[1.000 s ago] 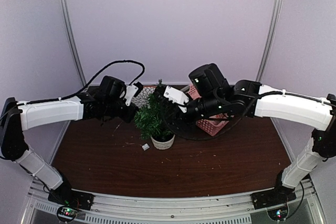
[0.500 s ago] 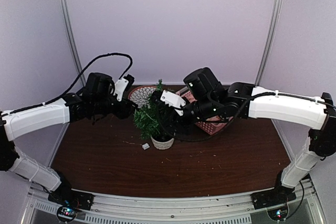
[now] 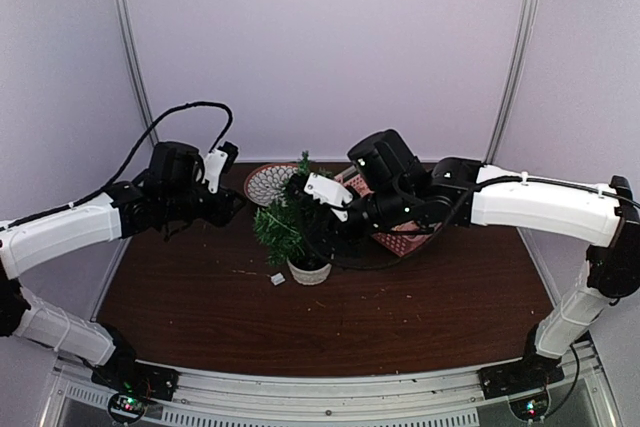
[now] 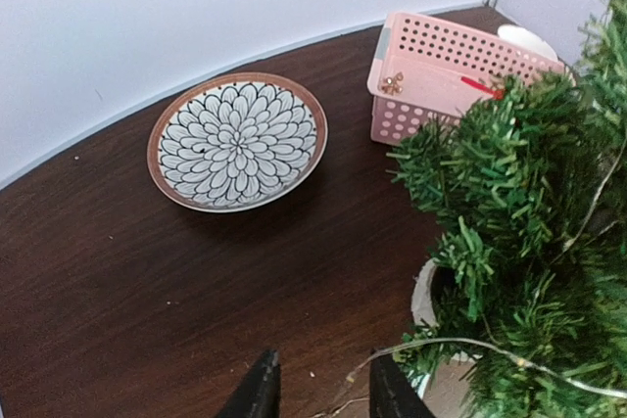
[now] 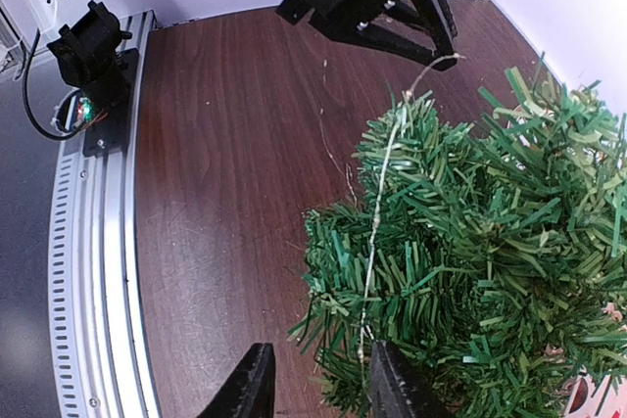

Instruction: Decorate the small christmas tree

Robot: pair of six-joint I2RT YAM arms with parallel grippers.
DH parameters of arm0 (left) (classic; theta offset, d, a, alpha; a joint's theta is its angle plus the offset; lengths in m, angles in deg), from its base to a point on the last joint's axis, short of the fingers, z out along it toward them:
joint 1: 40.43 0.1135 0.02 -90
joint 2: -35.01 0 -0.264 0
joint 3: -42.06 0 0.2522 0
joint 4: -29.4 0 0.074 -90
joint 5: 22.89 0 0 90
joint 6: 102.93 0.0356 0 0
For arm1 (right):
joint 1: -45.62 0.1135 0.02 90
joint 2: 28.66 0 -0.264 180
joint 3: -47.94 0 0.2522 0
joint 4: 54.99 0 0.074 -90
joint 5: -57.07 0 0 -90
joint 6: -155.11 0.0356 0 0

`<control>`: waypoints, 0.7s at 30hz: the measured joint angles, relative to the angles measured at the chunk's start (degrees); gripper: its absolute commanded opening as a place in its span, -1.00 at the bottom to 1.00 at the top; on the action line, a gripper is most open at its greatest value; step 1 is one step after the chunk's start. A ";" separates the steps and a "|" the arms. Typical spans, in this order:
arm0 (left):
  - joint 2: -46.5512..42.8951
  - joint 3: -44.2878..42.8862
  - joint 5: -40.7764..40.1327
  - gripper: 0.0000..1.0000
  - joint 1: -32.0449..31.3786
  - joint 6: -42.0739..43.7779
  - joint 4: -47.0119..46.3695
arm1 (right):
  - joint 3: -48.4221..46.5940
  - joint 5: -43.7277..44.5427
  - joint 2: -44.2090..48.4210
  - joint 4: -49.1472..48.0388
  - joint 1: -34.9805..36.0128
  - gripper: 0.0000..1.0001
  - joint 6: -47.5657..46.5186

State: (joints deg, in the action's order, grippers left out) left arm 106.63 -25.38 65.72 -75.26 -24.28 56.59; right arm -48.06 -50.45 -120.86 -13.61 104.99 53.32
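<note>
The small christmas tree point(image 3: 288, 222) stands in a whitish pot point(image 3: 310, 270) mid-table. A thin light wire point(image 5: 377, 212) lies over its branches point(image 5: 490, 232). My right gripper point(image 5: 318, 384) is at the tree's edge, jaws apart, and the wire hangs down between them near the right finger point(image 5: 392, 384) without being clamped. My left gripper point(image 4: 323, 394) is open just left of the tree point(image 4: 529, 212), well above the table. The wire's point(image 4: 509, 351) loose end lies beside its right finger point(image 4: 392, 394). From the right wrist view, the left gripper point(image 5: 431, 46) shows beyond the treetop.
A flower-patterned plate point(image 4: 235, 139) lies behind the left gripper. A pink basket point(image 4: 441, 85) with small ornaments stands behind the tree, under the right arm point(image 3: 520, 197). A small white piece point(image 3: 277, 279) lies left of the pot. Metal rail point(image 5: 98, 271) borders the table.
The left gripper opened, let the wire's end go and drew back to the left, away from the tree. The right gripper barely moved, staying at the tree.
</note>
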 measured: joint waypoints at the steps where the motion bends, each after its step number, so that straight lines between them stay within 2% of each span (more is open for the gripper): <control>1: 0.66 -0.04 0.20 -0.46 0.02 -0.09 -0.13 | -0.04 -0.11 0.00 -0.04 0.00 -0.24 0.04; 14: 13.60 -7.23 4.20 -0.95 1.77 0.15 -2.62 | -3.30 -0.35 0.00 -0.33 0.00 -0.24 0.20; 17: 13.70 -7.61 5.55 -1.00 1.79 0.33 -3.54 | -4.50 -0.15 -0.02 -0.48 0.00 -0.26 0.22; 21: 13.86 -8.66 6.82 -1.00 1.79 0.50 -4.26 | -5.62 0.02 -0.72 -0.48 0.00 -0.38 0.28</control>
State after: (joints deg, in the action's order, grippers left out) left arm 120.48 -34.03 72.54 -73.47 -23.78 52.33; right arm -53.67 -50.43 -121.58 -14.09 104.99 53.60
